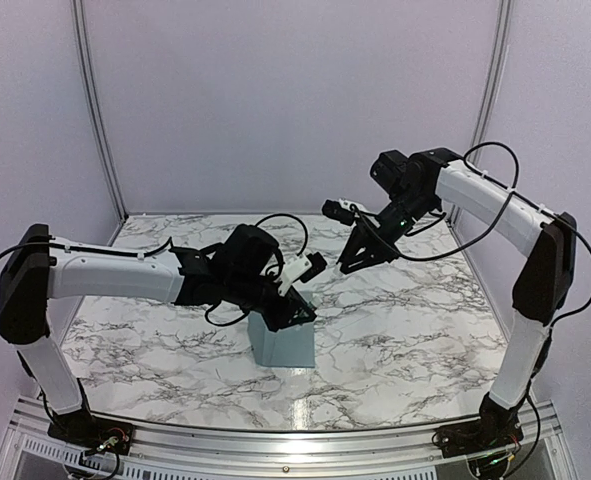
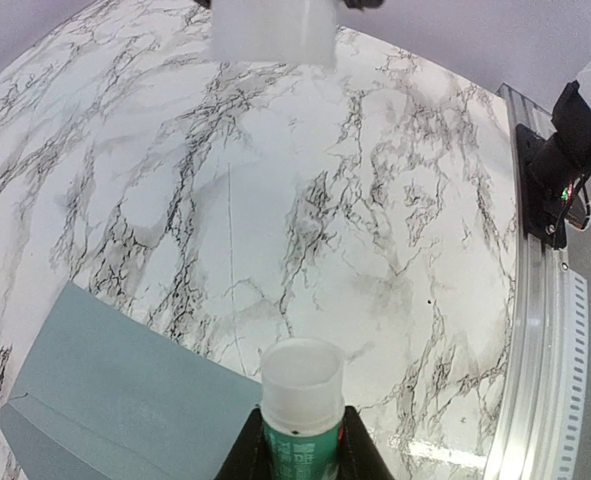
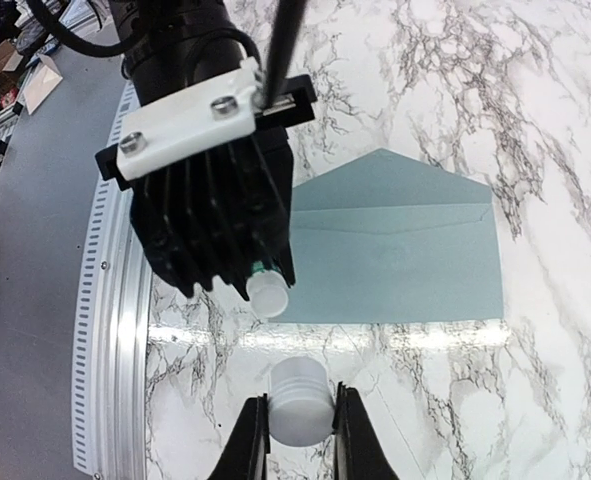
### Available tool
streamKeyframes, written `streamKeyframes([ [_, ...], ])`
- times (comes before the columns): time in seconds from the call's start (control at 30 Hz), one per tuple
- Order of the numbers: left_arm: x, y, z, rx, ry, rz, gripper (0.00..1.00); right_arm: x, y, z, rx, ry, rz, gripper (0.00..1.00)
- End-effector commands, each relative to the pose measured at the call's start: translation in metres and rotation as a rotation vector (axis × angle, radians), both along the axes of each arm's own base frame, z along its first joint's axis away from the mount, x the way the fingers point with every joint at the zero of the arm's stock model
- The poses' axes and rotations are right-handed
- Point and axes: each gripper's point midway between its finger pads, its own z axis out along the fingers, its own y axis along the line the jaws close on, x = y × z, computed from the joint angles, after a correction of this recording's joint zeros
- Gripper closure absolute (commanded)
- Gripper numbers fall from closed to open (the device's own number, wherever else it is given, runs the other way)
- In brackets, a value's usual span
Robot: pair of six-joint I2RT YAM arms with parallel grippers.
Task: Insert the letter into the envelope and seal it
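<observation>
The blue-grey envelope [image 1: 285, 347] lies flat on the marble table, its triangular flap open and pointing left; it also shows in the left wrist view [image 2: 105, 400] and the right wrist view [image 3: 395, 255]. My left gripper [image 1: 293, 310] hovers above the envelope's near edge, shut on a green glue stick [image 2: 300, 405] with a white uncapped tip. My right gripper [image 1: 360, 262] is raised to the right of it, shut on the stick's white ribbed cap [image 3: 302, 402]. That cap also shows at the top of the left wrist view [image 2: 273, 30]. No letter sheet is in view.
An aluminium rail [image 1: 275, 445] runs along the table's near edge. Pale enclosure walls with metal posts [image 1: 95, 110] close the back and sides. Black cables loop over both arms.
</observation>
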Motion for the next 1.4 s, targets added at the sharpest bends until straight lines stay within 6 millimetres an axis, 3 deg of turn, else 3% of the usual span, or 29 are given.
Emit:
streamKeyframes([
  [0.0,-0.002,0.009,-0.004,0.041,-0.005,0.005,1.0,0.014,-0.005,0.016,0.01,-0.06,-0.061,1.0],
  [0.23,-0.003,0.013,0.001,0.024,-0.004,0.019,1.0,0.06,-0.035,-0.014,-0.094,-0.1,-0.298,1.0],
  [0.37,0.0,0.012,0.007,-0.022,-0.002,0.055,1.0,0.099,-0.071,-0.04,-0.173,-0.137,-0.525,1.0],
  [0.57,0.01,0.005,0.036,-0.169,-0.032,0.125,1.0,0.123,-0.123,-0.075,-0.237,-0.127,-0.738,1.0],
  [0.77,0.02,0.002,0.059,-0.245,-0.034,0.189,1.0,0.124,-0.165,-0.123,-0.374,-0.156,-0.847,1.0],
  [0.93,0.019,0.001,0.064,-0.267,-0.024,0.2,1.0,0.117,-0.185,-0.152,-0.484,-0.172,-0.87,1.0],
  [1.37,0.02,0.016,0.07,-0.274,-0.058,0.255,1.0,0.094,-0.186,-0.189,-0.504,-0.113,-0.845,0.95],
])
